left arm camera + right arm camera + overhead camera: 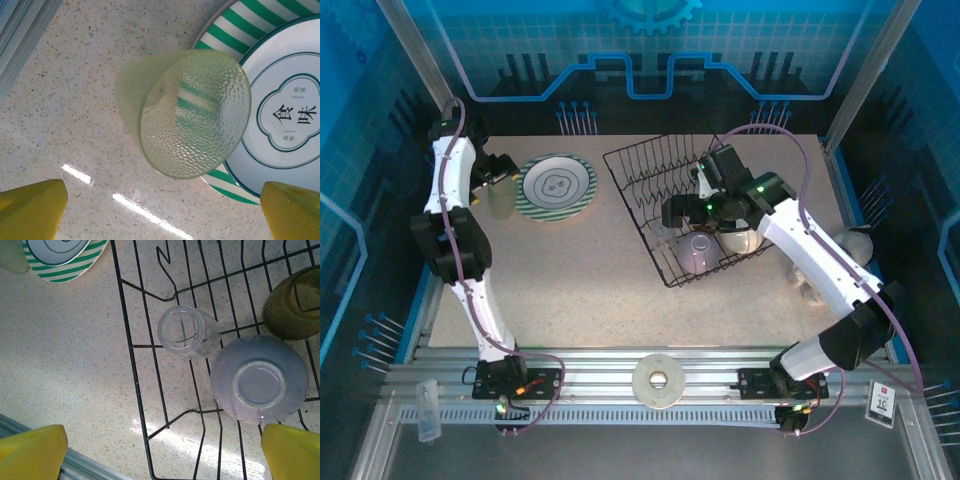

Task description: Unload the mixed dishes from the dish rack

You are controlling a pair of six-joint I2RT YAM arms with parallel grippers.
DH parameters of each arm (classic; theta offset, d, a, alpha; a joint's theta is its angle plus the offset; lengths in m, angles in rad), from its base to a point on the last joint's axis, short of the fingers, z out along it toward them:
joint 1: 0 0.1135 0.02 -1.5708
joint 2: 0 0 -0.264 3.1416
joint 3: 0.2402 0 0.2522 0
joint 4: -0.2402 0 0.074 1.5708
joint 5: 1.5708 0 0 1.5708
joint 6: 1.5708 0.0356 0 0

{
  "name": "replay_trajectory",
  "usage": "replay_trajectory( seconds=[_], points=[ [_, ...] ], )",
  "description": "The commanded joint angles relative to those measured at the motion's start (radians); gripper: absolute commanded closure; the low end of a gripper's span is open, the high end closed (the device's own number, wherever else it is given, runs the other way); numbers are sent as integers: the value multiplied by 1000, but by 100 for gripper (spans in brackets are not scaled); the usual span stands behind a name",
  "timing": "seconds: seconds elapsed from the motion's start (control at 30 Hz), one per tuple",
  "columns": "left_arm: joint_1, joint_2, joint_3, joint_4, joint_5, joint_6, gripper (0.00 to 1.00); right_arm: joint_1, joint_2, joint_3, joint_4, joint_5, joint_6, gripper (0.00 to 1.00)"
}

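A pale translucent tumbler [192, 112] stands on the table, its rim overlapping my view of the green-and-white striped plate [290, 115]. My left gripper [162, 215] is open just short of it, both yellow fingers clear of the glass. In the top view that tumbler [502, 200] sits left of the plate [557, 186], under my left gripper [494, 178]. My right gripper [162, 455] hangs open over the black dish rack [131, 346]. Below it lie a clear glass [187, 332], an upturned lavender cup [258, 380] and a brown cup [295, 302].
The dish rack [635, 200] stands slanted right of centre, with a cream bowl [740, 238] beside the lavender cup [698, 250]. A white cloth lump [855, 242] lies at the right edge. A white ring disc [658, 381] rests on the front rail.
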Motion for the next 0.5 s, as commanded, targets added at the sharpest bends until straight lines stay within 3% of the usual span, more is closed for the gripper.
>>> replay_trajectory(
  seconds=[0.0, 0.47],
  points=[
    [10, -67, -11, -6, 25, 8, 1, -5, -31, -18, 7, -12, -14, 0],
    [9, -112, -79, 17, 67, 35, 1, -9, -49, -48, 26, -21, -11, 0]
  ],
)
